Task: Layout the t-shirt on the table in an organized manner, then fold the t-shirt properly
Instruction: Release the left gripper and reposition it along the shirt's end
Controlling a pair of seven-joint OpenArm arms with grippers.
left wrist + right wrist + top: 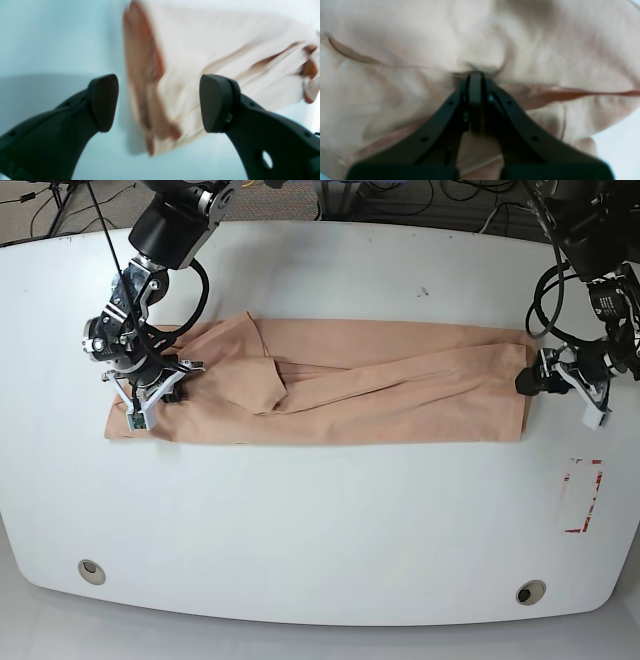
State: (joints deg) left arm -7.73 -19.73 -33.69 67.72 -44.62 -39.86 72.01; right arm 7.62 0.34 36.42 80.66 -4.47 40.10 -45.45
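The peach t-shirt (380,395) lies stretched in a long band across the white table (320,520), with folds near its left half. My right gripper (150,387) is at the shirt's left end, shut on a pinch of the fabric (476,75). The cloth (395,87) fills the right wrist view. At the shirt's right edge my left gripper (533,372) stands open. In the left wrist view its two fingers (103,102) are spread wide over the edge of the shirt (200,50), and the left gripper (160,103) holds nothing.
A red tape outline (585,495) marks the table right of the shirt. Two grey grommets (91,571) (530,591) sit near the front edge. Cables and both arm bases crowd the far edge of the table.
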